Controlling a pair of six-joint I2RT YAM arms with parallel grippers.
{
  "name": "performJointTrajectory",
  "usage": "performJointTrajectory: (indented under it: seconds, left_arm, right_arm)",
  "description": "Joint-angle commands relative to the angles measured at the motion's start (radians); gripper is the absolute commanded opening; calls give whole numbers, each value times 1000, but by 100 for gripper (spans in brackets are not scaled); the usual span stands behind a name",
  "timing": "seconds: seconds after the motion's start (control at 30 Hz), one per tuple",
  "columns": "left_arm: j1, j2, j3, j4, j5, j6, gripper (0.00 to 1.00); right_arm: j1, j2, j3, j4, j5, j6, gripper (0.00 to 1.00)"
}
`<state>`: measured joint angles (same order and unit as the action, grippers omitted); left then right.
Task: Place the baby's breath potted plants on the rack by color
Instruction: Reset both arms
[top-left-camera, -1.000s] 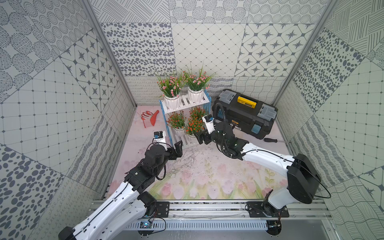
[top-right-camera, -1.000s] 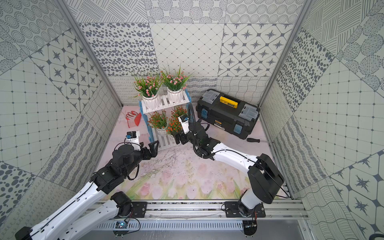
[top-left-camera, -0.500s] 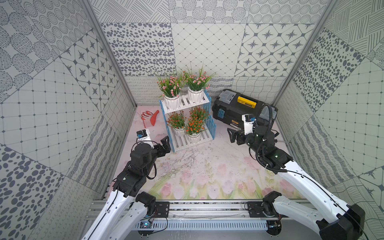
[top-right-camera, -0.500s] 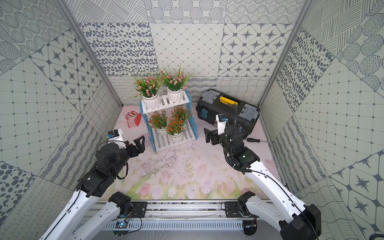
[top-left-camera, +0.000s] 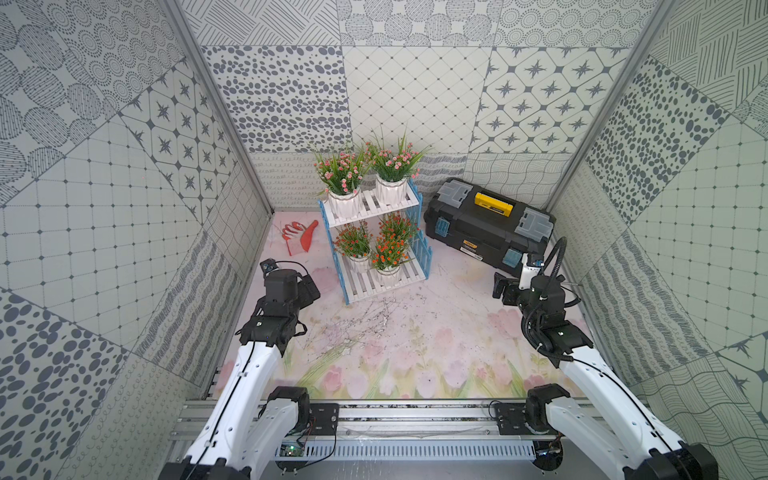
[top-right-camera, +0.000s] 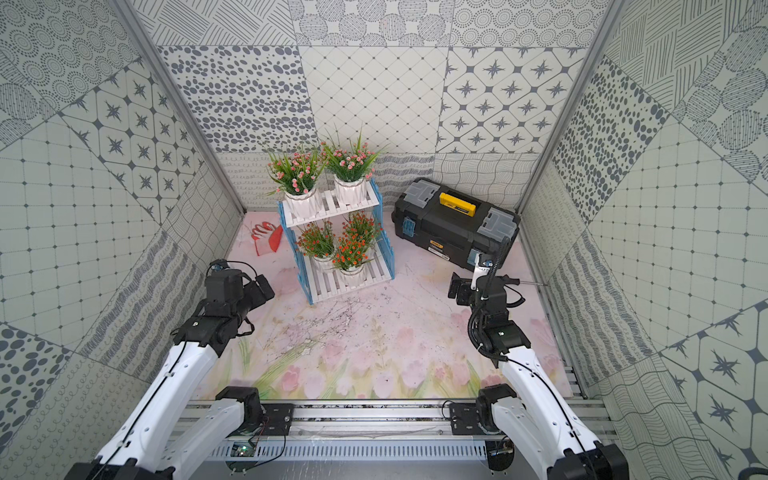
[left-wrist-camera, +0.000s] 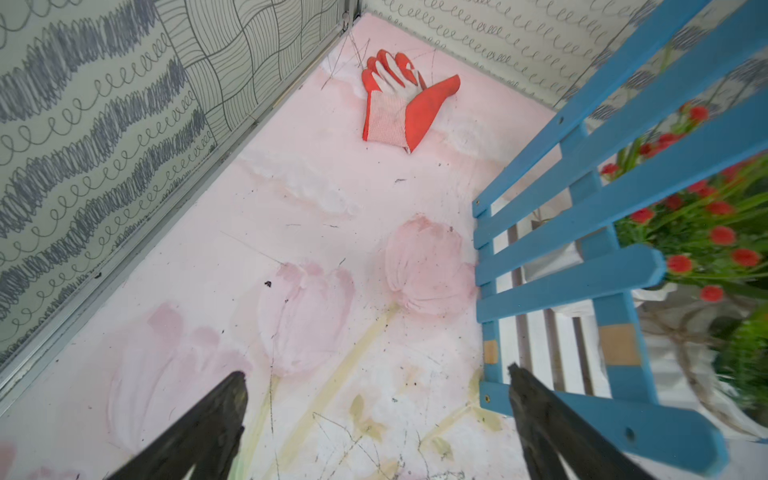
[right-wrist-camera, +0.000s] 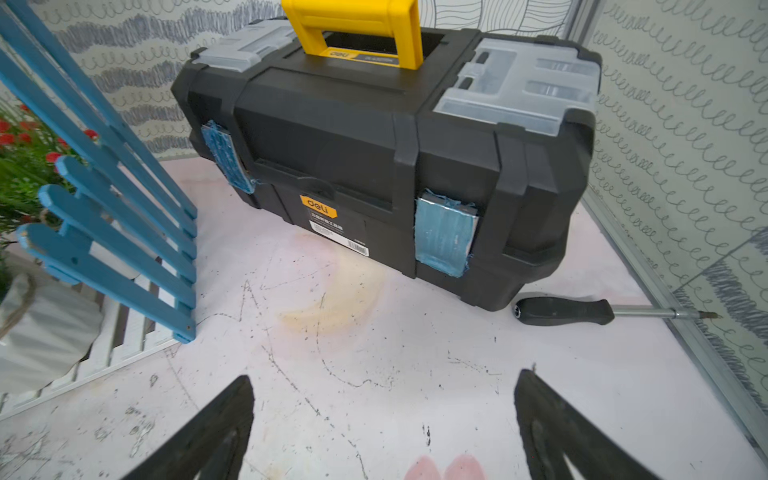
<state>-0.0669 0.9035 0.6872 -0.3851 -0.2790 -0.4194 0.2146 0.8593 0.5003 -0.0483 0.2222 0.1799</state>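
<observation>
Plants on rack, toolbox at its right

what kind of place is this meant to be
Probably a robot test booth staged as a garden corner: patterned panel walls enclose a tulip-painted floor, where a blue-and-white rack holds potted plants, with a black toolbox and a red work glove lying nearby.
</observation>
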Motion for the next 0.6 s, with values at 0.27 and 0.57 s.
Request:
performJointTrajectory:
  seconds: [0.27, 0.57]
  left_arm:
    - [20, 419, -193, 769, 76, 371, 98]
    - [19, 580, -299, 1190, 181, 456, 98]
  right_arm:
    - [-46, 196, -104, 396, -31, -55, 98]
    - [-157, 277, -201, 623, -96, -98, 98]
